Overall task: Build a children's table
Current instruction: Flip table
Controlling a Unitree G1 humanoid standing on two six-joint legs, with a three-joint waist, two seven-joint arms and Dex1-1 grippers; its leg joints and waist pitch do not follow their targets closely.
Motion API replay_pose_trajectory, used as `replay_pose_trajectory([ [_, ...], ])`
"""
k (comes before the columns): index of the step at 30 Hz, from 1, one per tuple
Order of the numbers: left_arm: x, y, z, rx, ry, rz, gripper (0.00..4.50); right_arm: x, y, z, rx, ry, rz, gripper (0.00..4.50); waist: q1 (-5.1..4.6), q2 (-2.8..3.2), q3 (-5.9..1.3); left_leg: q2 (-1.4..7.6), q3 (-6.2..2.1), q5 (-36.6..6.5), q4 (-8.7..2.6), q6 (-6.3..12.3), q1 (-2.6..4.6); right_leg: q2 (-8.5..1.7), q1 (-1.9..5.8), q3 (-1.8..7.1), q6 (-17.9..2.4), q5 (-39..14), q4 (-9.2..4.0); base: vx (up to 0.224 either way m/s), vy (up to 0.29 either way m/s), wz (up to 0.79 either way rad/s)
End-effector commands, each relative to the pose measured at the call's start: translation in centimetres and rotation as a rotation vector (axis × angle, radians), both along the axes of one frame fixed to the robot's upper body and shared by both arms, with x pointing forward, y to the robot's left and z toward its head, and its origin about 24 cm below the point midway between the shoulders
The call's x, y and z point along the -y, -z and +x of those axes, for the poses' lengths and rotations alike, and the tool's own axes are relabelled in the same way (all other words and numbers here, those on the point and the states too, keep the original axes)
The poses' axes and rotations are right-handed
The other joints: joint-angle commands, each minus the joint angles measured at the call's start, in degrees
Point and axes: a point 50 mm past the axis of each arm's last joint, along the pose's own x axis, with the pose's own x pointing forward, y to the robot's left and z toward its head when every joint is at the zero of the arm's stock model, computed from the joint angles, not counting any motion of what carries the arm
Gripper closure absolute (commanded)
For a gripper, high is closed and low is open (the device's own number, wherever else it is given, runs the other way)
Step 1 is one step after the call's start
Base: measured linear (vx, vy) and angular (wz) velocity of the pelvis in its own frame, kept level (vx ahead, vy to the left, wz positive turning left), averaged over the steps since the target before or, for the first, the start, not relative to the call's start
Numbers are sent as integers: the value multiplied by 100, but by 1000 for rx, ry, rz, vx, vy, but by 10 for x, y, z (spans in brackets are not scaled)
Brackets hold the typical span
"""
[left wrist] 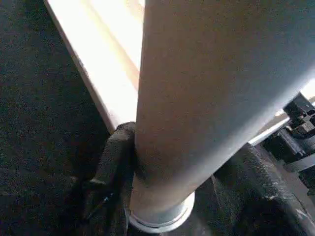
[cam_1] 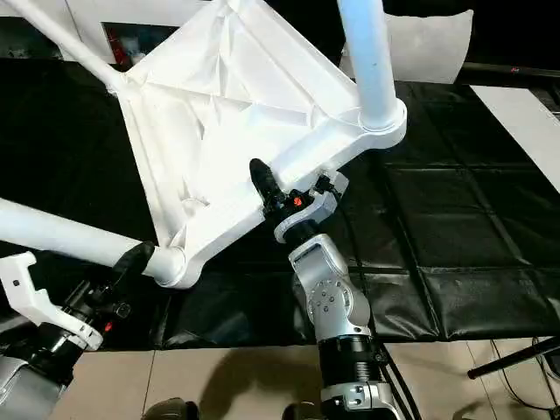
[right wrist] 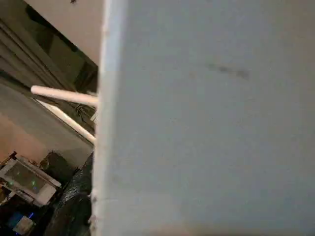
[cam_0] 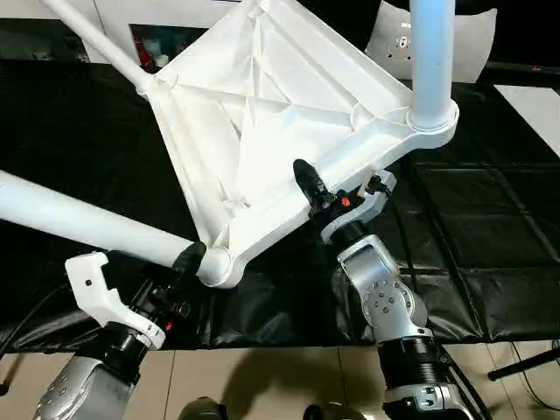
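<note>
Left eye view: one tabletop (cam_0: pixel 262 114), three legs (cam_0: pixel 83 219) attached.

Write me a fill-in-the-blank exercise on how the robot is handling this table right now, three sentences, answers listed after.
1. The left gripper is closed on a ____ right beside a corner socket.
2. The right gripper grips the table top by its ____.
3. The table top is tilted so that its ____ underside faces the camera.

Missing words: leg; edge; ribbed
</note>
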Motion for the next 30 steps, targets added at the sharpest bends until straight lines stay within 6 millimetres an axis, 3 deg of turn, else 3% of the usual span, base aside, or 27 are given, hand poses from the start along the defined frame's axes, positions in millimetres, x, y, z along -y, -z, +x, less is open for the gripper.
replay_pose_trajectory([
  [1, 15, 23, -3, -121, 91, -67, 218, -25, -26, -1, 99, -64, 85, 224, -62, -5, -247, 246, -28, -707, -465, 37, 37, -237, 183, 260, -613, -688, -380, 0, 0, 0],
  [2, 15, 24, -4, -124, 91, -61, 183, -25, -26, -1, 101, -64, 83, 227, -60, -7, -247, 247, -29, -724, -467, 29, 39, -237, 181, 259, -606, -719, -383, 0, 0, 0],
  [5, 13, 26, -6, -131, 95, -52, 183, -23, -28, -1, 109, -59, 83, 227, -60, -11, -251, 244, -33, -718, -466, 27, 33, -237, 185, 260, -572, -721, -383, 0, 0, 0],
  [6, 13, 26, -6, -131, 101, -50, 183, -22, -28, 0, 108, -53, 84, 228, -53, 52, -279, 246, -40, -696, -460, 8, 47, -240, 189, 260, -587, -668, -366, 0, 0, 0],
  [7, 13, 26, -6, -129, 108, -48, 183, -21, -28, 0, 109, -47, 85, 228, -66, 16, -273, 243, -32, -670, -458, 9, 40, -230, 187, 257, -593, -600, -374, 0, 0, 0],
  [8, 13, 25, -5, -122, 118, -46, 183, -20, -28, 0, 107, -37, 87, 228, -57, 45, -289, 241, -34, -627, -454, 6, 41, -230, 195, 255, -615, -523, -358, 0, 0, 0],
  [23, 8, 16, -10, -21, 158, -75, 183, 9, -35, 13, 121, 112, 88, 238, -78, 8, -333, 236, -17, -371, -420, 102, 41, -226, 224, 252, -755, -164, -313, 0, 0, 0],
  [24, 9, 13, -9, -3, 163, -68, 183, 10, -35, 13, 123, 111, 85, 238, -85, -16, -338, 237, -12, -370, -417, 111, 42, -224, 225, 253, -757, -160, -315, 0, 0, 0],
  [30, 12, 1, -4, 101, 189, -51, 183, 11, -39, 10, 143, 98, 97, 240, -88, 3, -332, 243, -14, -379, -420, 133, 48, -227, 219, 253, -770, -153, -311, 0, 0, 0],
])
